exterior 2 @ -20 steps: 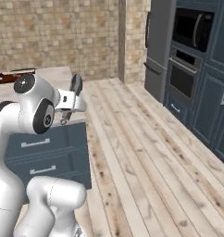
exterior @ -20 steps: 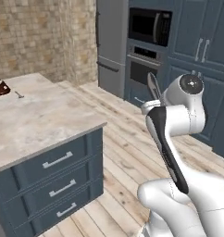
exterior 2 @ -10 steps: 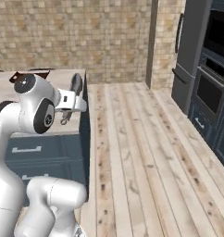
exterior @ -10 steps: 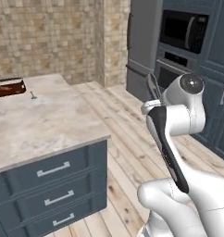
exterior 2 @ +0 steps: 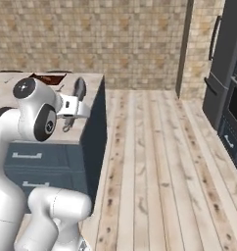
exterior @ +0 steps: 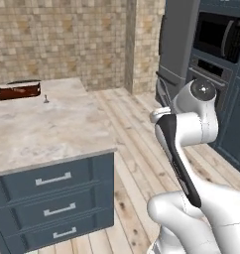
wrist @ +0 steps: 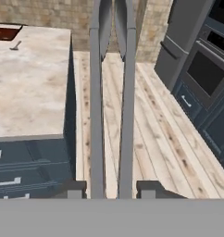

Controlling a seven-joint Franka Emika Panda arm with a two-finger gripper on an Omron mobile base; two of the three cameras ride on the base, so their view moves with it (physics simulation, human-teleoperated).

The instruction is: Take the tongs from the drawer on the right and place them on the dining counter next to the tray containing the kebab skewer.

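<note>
The tongs (wrist: 111,92) are seen in the hand view as two thin grey arms running straight up the middle of the frame from the bottom band to the top edge, where their ends widen slightly. They are pinched between the two dark fingertips (wrist: 77,189) of the pincer (wrist: 111,190), one pad pressed against the outside of each arm near the lower end. In the right base view the pincer (exterior 2: 74,115) is found at centre left, just beyond the white arm's round joint, with the dark upper part of the tongs (exterior 2: 80,90) rising above it. In the left base view a slim grey strip of the tongs (exterior: 163,92) is seen just left of the arm's upper joint, right of centre.

The dining counter (exterior: 42,129) fills the left half of the left base view, its beige marbled top carried on a navy base with three drawers fitted with silver bar handles. At the far end of the counter, in the upper left of that frame, a dark red-brown tray (exterior: 18,92) is set, and a small grey object (exterior: 45,99) lies just beside it on the stone. In the hand view the counter (wrist: 30,83) occupies the left side, the tray (wrist: 5,32) at the upper left corner. The tongs are held in the air over the wooden floor (exterior 2: 154,162), apart from the counter top. A dark oven column (exterior: 216,54) stands at the right of the left base view.
</note>
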